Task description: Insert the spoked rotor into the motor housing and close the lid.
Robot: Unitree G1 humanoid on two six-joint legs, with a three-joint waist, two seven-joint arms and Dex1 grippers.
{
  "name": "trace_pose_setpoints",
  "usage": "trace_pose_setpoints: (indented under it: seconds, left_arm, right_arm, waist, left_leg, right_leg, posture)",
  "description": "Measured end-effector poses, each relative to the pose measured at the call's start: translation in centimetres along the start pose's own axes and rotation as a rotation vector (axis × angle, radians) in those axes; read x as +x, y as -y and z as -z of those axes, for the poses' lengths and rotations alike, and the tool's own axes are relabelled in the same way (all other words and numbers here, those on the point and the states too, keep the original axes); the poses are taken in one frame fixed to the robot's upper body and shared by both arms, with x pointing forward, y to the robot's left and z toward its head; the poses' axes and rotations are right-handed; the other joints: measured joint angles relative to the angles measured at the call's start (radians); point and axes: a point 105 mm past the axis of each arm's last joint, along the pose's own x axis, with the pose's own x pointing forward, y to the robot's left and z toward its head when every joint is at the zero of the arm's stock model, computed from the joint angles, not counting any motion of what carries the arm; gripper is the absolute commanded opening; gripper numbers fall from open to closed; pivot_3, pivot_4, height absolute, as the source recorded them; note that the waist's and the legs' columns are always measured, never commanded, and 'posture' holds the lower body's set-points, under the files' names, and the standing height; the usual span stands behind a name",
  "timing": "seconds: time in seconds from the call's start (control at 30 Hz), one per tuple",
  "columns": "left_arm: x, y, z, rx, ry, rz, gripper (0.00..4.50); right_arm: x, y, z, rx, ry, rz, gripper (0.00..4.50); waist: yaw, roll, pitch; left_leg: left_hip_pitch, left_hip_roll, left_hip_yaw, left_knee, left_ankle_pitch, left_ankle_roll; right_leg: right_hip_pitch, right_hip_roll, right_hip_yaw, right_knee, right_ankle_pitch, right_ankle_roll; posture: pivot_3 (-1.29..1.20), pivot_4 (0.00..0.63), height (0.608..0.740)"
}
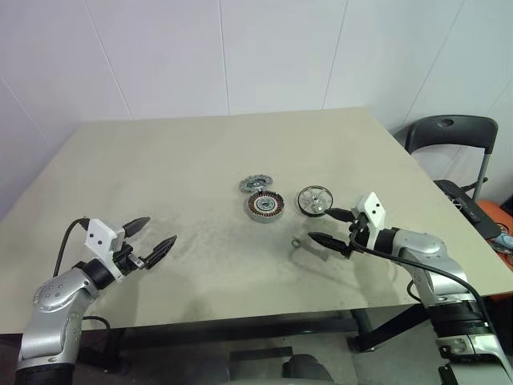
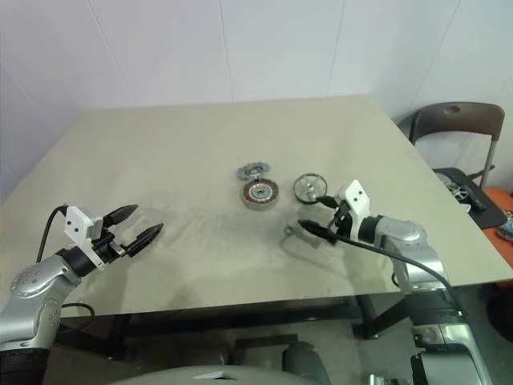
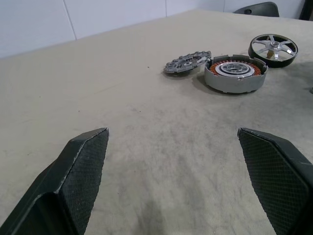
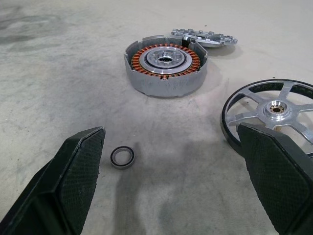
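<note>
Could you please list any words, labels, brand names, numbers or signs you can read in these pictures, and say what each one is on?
None: no readable text stands anywhere in these views.
The motor housing, the lid, the spoked rotor and the small ring on the table bear no legible marking.
The white blocks on the left claw and right claw look blank.

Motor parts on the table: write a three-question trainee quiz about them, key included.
1. True or false: the spoked rotor already sits inside the motor housing.
2. Which part lies nearest the right hand? A) lid B) spoked rotor C) motor housing
3. What small loose item lies on the table close to the right hand?

Key: 1 false; 2 B; 3 a small ring.
</note>
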Motion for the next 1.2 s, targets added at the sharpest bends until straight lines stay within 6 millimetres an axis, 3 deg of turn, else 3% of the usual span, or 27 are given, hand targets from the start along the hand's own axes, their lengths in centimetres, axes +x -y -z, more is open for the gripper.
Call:
trace_pose_setpoints:
  seconds: [0.87, 1.2]
  left_arm:
    - [0.0, 0.0, 0.0, 0.001, 0.001, 0.0, 4.48]
    - [0.2, 0.1, -0.1, 0.002, 0.004, 0.006, 4.48]
  right_arm:
    - [0.1, 0.0, 0.0, -0.004, -0.005, 0.0, 4.5]
    - [2.4, -1.3, -2.8, -0.085, -0.005, -0.08, 4.5]
  waist:
    - [0.0, 0.0, 0.0]
    - [-0.002, 0.0, 0.0]
  left_leg:
    - [0.0, 0.0, 0.0, 0.0, 0.0, 0.0]
    - [0.0, 0.0, 0.0, 0.0, 0.0, 0.0]
  right_leg:
    - [0.0, 0.0, 0.0, 0.0, 0.0, 0.0]
    - [0.0, 0.0, 0.0, 0.0, 0.0, 0.0]
  posture:
    - [0.0, 0.0, 0.74]
    - [0.0, 0.0, 0.74]
